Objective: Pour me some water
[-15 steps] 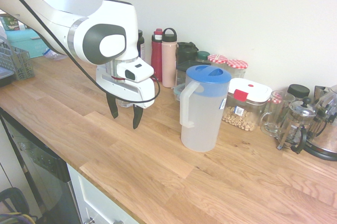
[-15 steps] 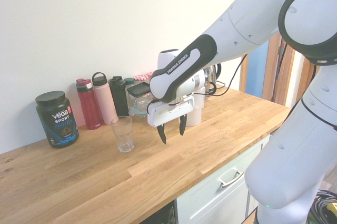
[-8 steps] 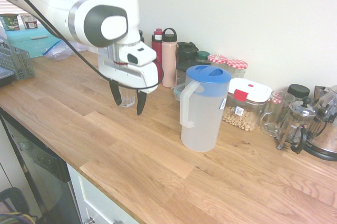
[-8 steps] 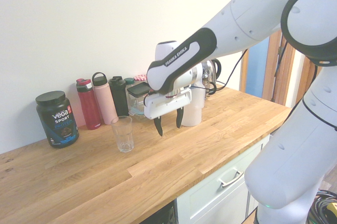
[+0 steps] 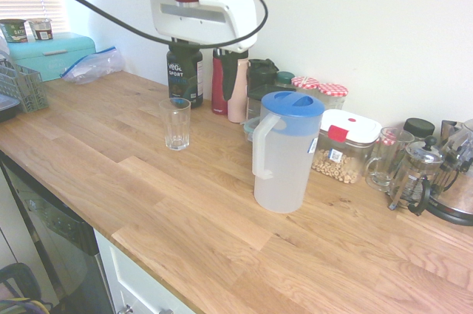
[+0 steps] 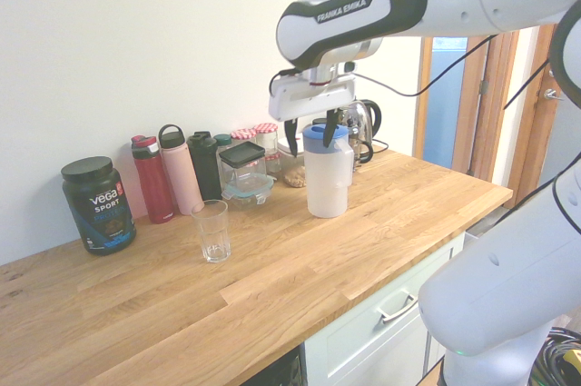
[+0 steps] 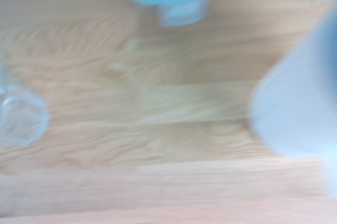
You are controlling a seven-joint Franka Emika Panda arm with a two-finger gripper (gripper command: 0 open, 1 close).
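Your gripper (image 6: 310,136) hangs high above the wooden countertop (image 5: 222,240), fingers spread wide and holding nothing. In the second exterior view it sits just in front of and above the blue lid of the water pitcher (image 6: 327,173), pointing nearly straight down.

The pitcher (image 5: 284,153) stands upright near the middle of the countertop, lid on, its white handle facing the front edge of the countertop. The glass (image 5: 176,123) stands upright and looks empty, well apart from the pitcher and in front of the row of bottles along the wall. The wrist view is blurred, but it shows the glass (image 7: 18,116) at one side, the pale pitcher body (image 7: 297,103) at the other, and bare wood between them.

By my reading you are in the approach step: nothing is grasped and nothing has been poured. Next, you need to bring the open fingers down beside the pitcher and line them up across its handle (image 5: 260,145), since the body looks too wide to grip. Close firmly there, because a full pitcher will likely swing when lifted. The black protein tub (image 6: 98,204) and the bottles are clear of the path.
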